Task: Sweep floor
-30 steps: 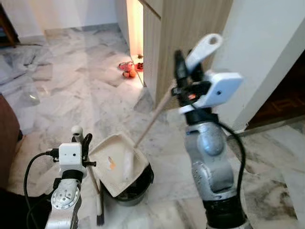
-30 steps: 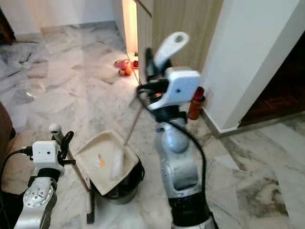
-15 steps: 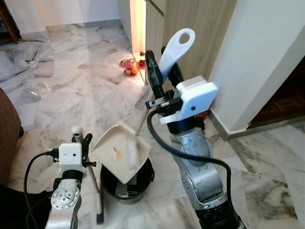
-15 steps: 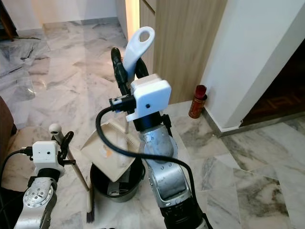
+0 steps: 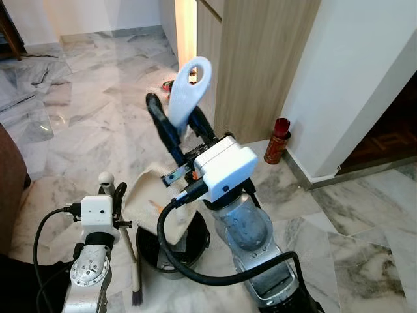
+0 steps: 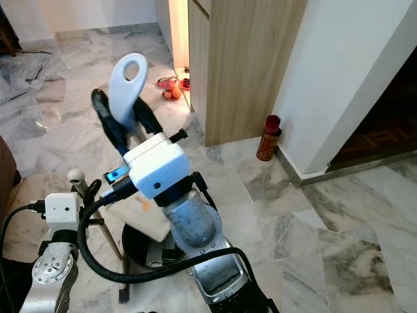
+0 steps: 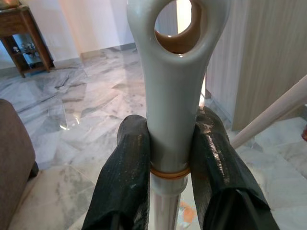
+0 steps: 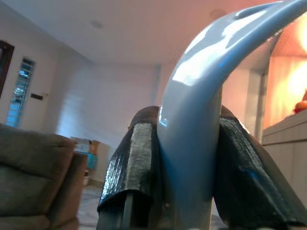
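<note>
**Two claws, two handles: tipping the dustpan over the bin**

Two tools are held at once. The right claw [image 5: 174,134] is clenched around the pale grey loop-ended handle of the dustpan [image 5: 151,195], raised high in front of the robot's chest; the right wrist view shows both black fingers [image 8: 132,165] pressed against that handle. The pan's cream scoop hangs low, tilted over the rim of the black bin [image 5: 171,246] on the marble floor [image 5: 98,124], with a small orange scrap lying on its face. The left claw [image 7: 165,163] is closed on the broom handle [image 7: 172,96], just below its looped end, and the broom [image 5: 135,261] stands nearly upright beside the bin, bristles touching the floor.

Judging from this, the step in hand is emptying the pan. To do it well, the scoop's lip should stay inside the bin's rim while the handle is lifted steeper, so the debris slides in rather than onto the floor. A slow tilt is safer than a shake. The broom should be kept upright and clear of the bin.

No brand, label or readable writing can be made out on either tool or the bin. A red bottle [image 5: 276,140] beside the wooden cabinet [image 5: 260,65] is too small to read.
</note>
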